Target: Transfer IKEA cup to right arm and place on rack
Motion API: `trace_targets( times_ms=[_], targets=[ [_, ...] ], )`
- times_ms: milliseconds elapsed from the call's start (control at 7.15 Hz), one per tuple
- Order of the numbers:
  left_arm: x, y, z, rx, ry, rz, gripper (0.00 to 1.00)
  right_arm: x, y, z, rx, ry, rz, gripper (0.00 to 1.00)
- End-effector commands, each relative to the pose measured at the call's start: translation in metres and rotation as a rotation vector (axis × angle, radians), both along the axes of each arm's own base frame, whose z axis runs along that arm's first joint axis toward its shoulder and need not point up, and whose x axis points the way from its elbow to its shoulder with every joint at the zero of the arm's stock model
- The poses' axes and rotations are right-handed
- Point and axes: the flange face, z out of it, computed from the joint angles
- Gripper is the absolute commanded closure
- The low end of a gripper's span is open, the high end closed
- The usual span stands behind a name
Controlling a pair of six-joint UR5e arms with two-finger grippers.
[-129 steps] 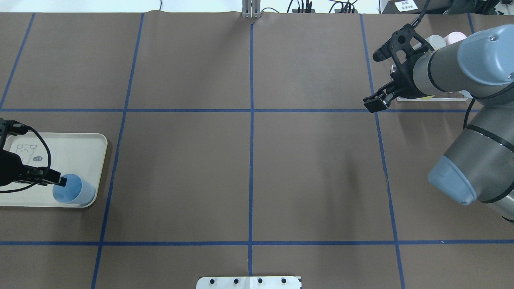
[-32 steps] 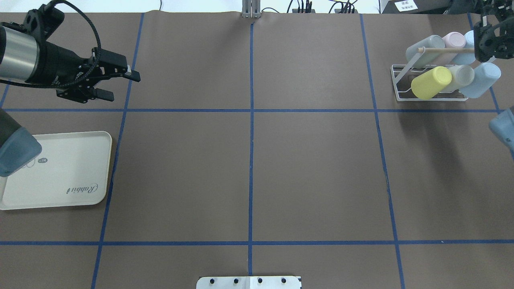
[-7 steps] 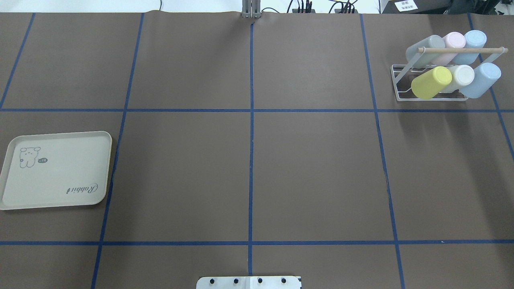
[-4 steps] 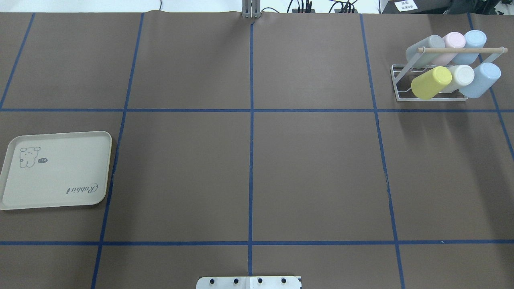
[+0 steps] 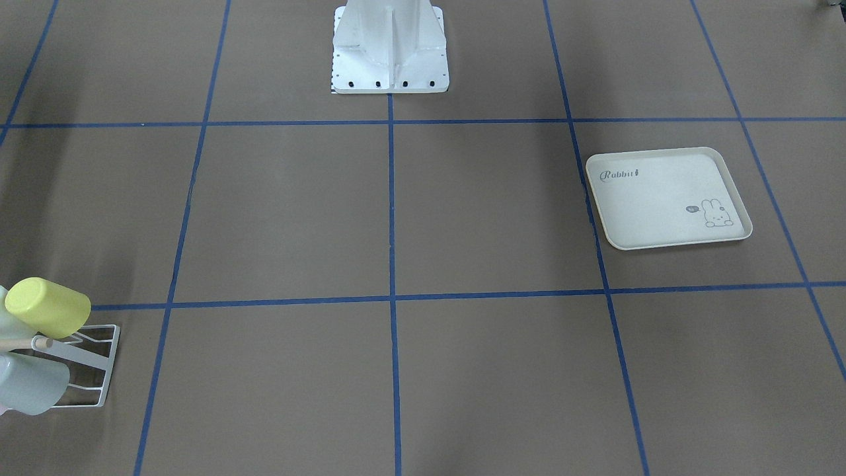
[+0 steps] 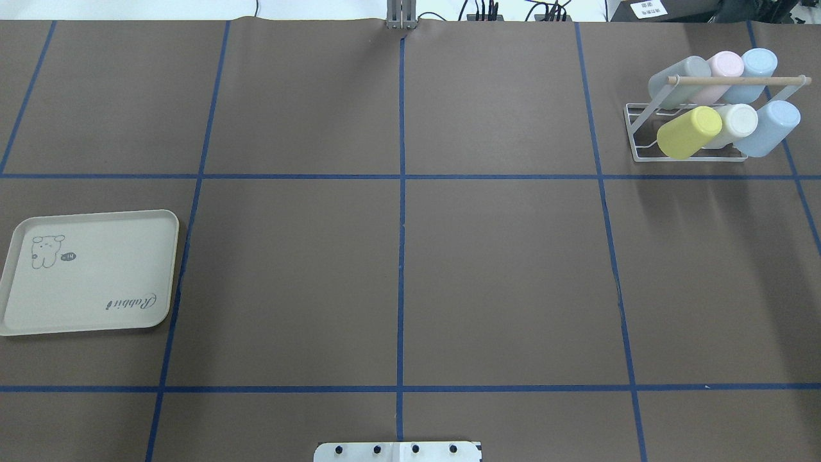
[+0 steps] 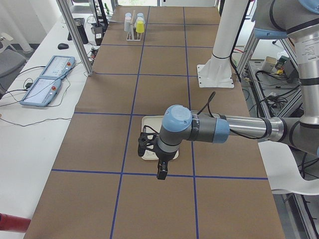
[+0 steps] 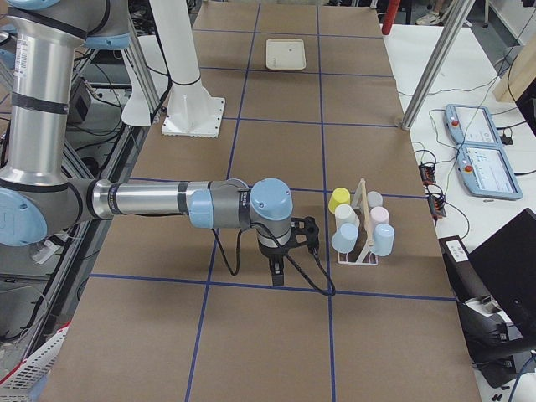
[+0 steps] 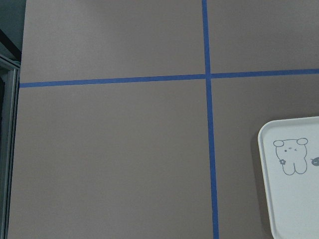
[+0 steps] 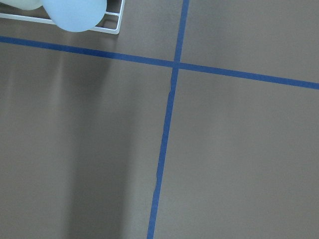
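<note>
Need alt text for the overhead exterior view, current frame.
A white wire rack with a pale wooden dowel stands at the far right corner of a brown paper-covered table gridded with blue tape, holding six tilted pastel plastic cups. A cream rabbit-print tray lies flat at the left edge.

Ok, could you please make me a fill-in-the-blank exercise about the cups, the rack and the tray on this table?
1. The rack holds ___ cups.
2. The word printed on the tray is ___.
3. Between the yellow cup and the front blue cup sits a ___ cup.
Missing words: six; Rabbit; white.
</note>
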Motion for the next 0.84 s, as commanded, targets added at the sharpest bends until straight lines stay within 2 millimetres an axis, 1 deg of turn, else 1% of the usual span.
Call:
trace_targets(
  times_ms=[0,700],
  targets=[
    [-0.0001,0.0004,0.0016,-0.004,0.001,0.0,0.0,-0.0006,-0.0001,0.0002,-0.001,-0.008,0.0,0.0],
    [-0.0001,0.0004,0.0016,-0.004,0.001,0.0,0.0,-0.0022,-0.0003,-0.0025,0.005,-0.031,-0.001,0.0]
  ],
)
